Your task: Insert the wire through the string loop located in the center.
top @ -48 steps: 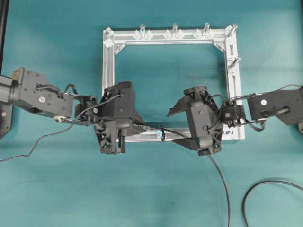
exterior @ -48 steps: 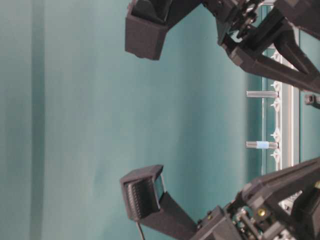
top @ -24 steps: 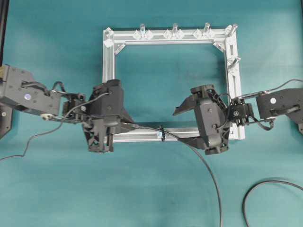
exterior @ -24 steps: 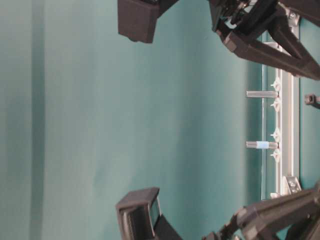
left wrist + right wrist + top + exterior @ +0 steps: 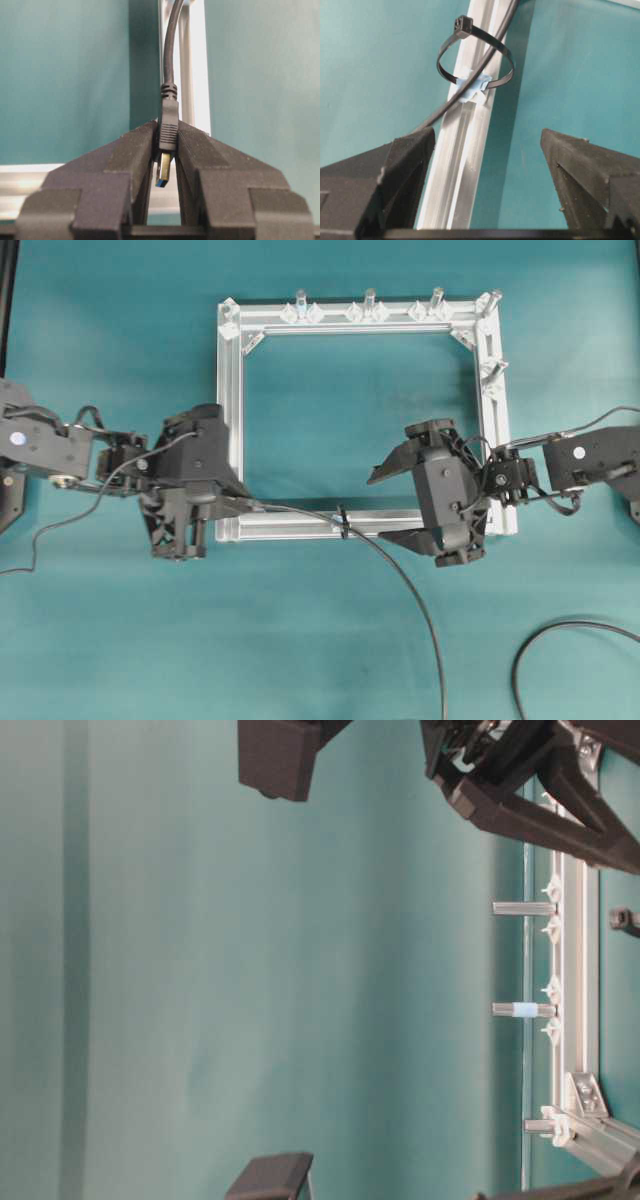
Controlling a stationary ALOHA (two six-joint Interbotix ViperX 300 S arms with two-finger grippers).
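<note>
The left gripper (image 5: pixel 166 165) pinches the plug of the wire (image 5: pixel 400 575) — gold tip showing between its fingers; the wire runs through the string loop (image 5: pixel 475 57) on the aluminium frame (image 5: pixel 232 420); the right gripper (image 5: pixel 487 175) stands spread wide — empty; no writing is legible.

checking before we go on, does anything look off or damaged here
Nothing stands out. The wire runs cleanly through the string loop on the aluminium frame, its plug clamped straight in the left gripper.

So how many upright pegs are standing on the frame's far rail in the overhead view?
3, spaced along the far rail: left peg, middle peg, right peg. Corner and side-rail fittings aren't counted; none looks hidden.
</note>
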